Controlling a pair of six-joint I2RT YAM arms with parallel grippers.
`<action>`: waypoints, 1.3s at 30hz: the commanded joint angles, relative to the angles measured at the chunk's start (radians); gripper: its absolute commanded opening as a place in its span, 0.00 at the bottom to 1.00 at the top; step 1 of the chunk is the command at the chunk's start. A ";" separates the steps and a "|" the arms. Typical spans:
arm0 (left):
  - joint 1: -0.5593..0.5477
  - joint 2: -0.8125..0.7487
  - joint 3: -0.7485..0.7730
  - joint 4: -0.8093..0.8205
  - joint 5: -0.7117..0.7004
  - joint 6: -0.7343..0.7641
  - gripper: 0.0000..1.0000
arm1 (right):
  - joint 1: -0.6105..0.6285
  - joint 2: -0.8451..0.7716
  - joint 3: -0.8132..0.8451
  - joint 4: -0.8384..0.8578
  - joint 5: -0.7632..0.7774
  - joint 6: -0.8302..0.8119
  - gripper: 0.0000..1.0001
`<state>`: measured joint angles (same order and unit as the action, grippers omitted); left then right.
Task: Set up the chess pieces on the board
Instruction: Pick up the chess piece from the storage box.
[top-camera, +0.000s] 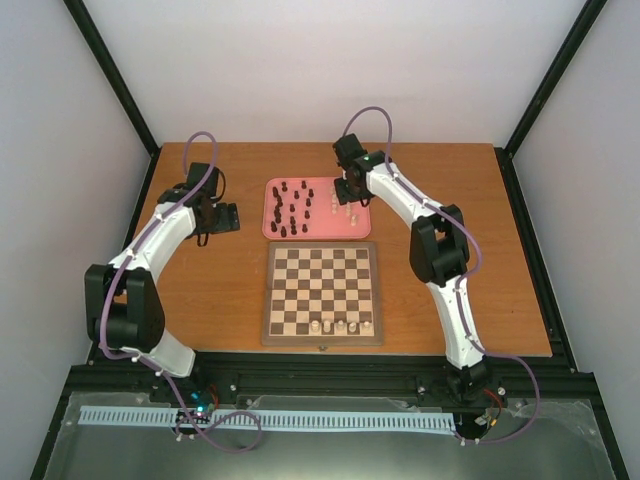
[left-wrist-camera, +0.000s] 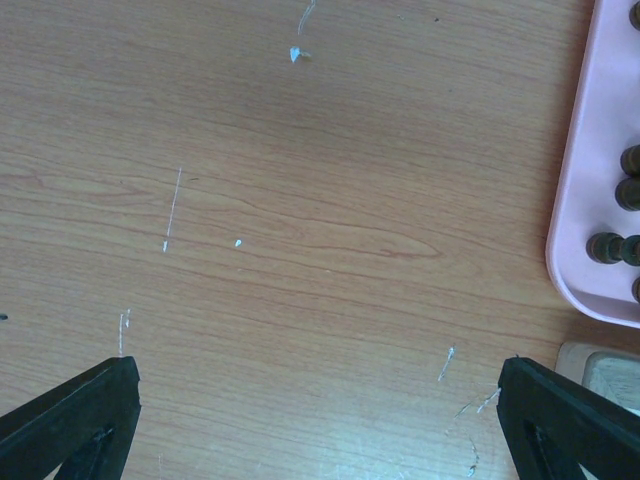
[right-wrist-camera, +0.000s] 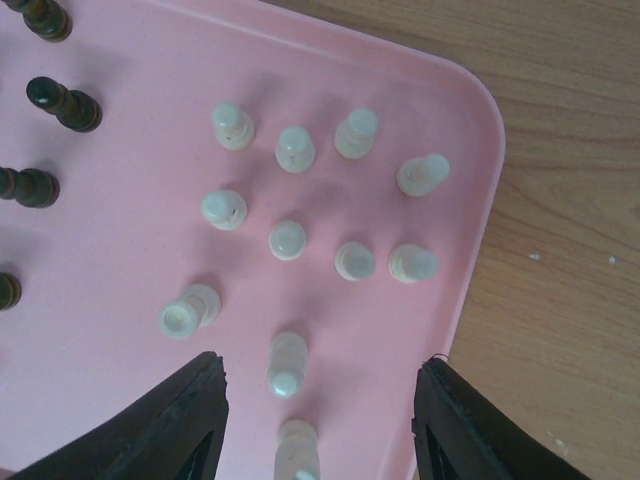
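Observation:
The board lies at the table's middle, with several cream chess pieces along its near row. Behind it, a pink tray holds dark pieces on its left and cream ones on its right. My right gripper hangs open over the tray's right part. In the right wrist view the right gripper straddles a cream piece without touching it, and more cream pieces stand beyond. My left gripper is open over bare wood, left of the tray.
The tray's right rim runs just beside my right finger. Dark pieces stand at the tray's left. In the left wrist view, a corner of the board shows by the right finger. Black frame posts border the table.

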<state>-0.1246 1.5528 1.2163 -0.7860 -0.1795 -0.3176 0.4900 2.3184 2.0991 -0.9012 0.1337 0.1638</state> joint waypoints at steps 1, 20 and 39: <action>-0.003 0.021 0.021 -0.011 -0.009 0.013 1.00 | -0.026 0.040 0.065 -0.014 -0.027 -0.012 0.50; -0.003 0.051 0.035 -0.009 -0.015 0.013 1.00 | -0.027 0.064 0.007 -0.031 -0.100 -0.009 0.42; -0.003 0.044 0.032 -0.012 -0.023 0.012 1.00 | -0.025 0.124 0.051 -0.040 -0.138 -0.012 0.36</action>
<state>-0.1246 1.5948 1.2163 -0.7864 -0.1921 -0.3176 0.4652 2.4199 2.1124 -0.9287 0.0021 0.1570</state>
